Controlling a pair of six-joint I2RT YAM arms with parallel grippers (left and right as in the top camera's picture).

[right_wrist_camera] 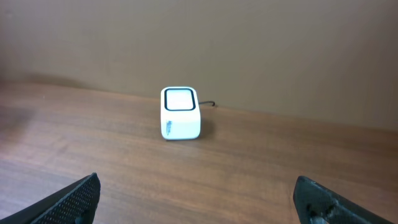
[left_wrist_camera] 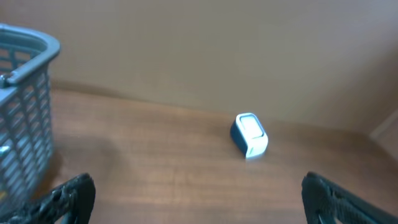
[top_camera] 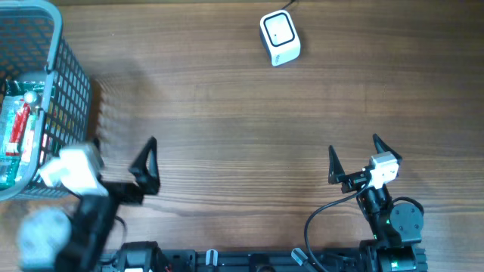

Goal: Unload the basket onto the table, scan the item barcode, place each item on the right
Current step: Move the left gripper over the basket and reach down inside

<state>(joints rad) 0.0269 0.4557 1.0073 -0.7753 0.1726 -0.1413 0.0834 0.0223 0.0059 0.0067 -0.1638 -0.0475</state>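
Note:
The item point(top_camera: 18, 137), a red, white and green package, lies in the grey mesh basket point(top_camera: 72, 87) at the far left; no barcode shows on it. The white scanner point(top_camera: 280, 38) with a dark-rimmed window stands at the table's far middle, also seen in the wrist views as the scanner point(left_wrist_camera: 250, 134) and scanner point(right_wrist_camera: 181, 113). My left gripper point(top_camera: 113, 157) hangs open beside the basket's near right corner, one finger hidden under the blurred wrist. My right gripper point(top_camera: 357, 153) is open over bare wood at the near right. Neither open left gripper point(left_wrist_camera: 199, 199) nor right gripper point(right_wrist_camera: 198, 193) holds anything.
The basket point(left_wrist_camera: 25, 124) rises at the left of the left wrist view, its handle along the rim. A thin cable leaves the scanner's back. The wooden table point(top_camera: 227, 128) stretches between basket, scanner and arms. A plain wall stands behind the table.

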